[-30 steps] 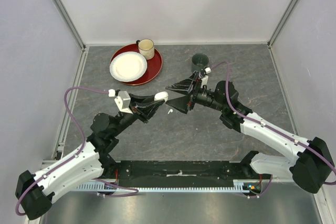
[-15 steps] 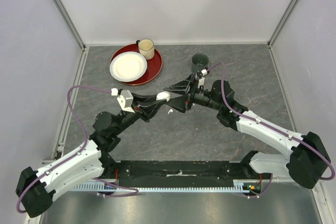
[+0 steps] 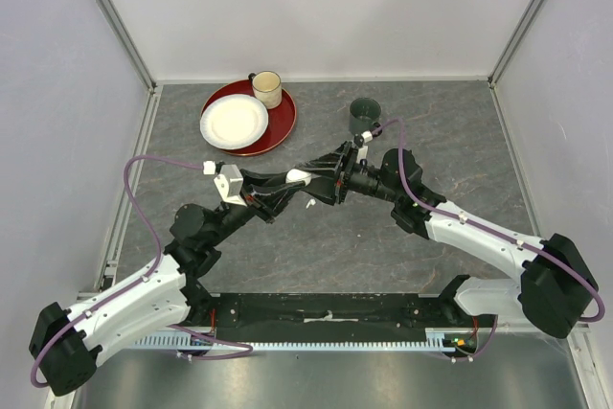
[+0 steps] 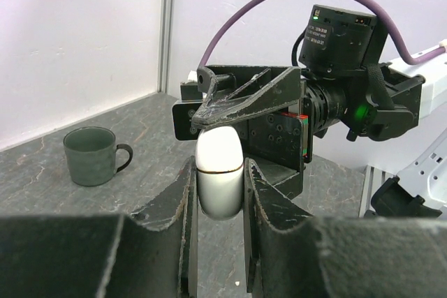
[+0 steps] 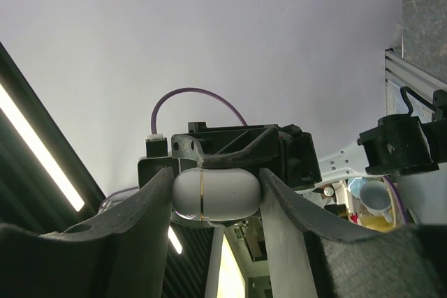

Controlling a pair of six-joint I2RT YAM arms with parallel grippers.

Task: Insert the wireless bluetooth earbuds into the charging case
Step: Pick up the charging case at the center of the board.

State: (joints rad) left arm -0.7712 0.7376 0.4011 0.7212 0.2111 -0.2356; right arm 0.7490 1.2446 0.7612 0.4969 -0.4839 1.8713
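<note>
1. Surface (image 3: 335, 256): grey, marbled, walled on three sides by pale panels.
2. Left arm (image 3: 144, 299): white and black, reaching toward the middle of the surface. Left gripper (image 3: 287, 184): narrow, clamped on the lower part of the charging case, held clear above the surface.
3. Right arm (image 3: 479, 237): reaching in from the right to meet the left. Right gripper (image 5: 216, 190): partly closed, one finger against each end of the same case, top and bottom.
4. Red round tray (image 3: 281, 126): far left of the surface.
5. White plate (image 3: 234, 122): on the tray.
6. Cream mug (image 3: 267, 89): on the tray's far edge, just beside the plate.
7. Dark green mug (image 3: 365, 112): upright on the surface, beyond the right gripper.
8. Charging case (image 4: 219, 186): white, rounded, a seam line around it, held between both grippers.
9. Earbud (image 3: 308, 204): one small white piece on the surface, just nearer than the grippers; too small for detail.
</note>
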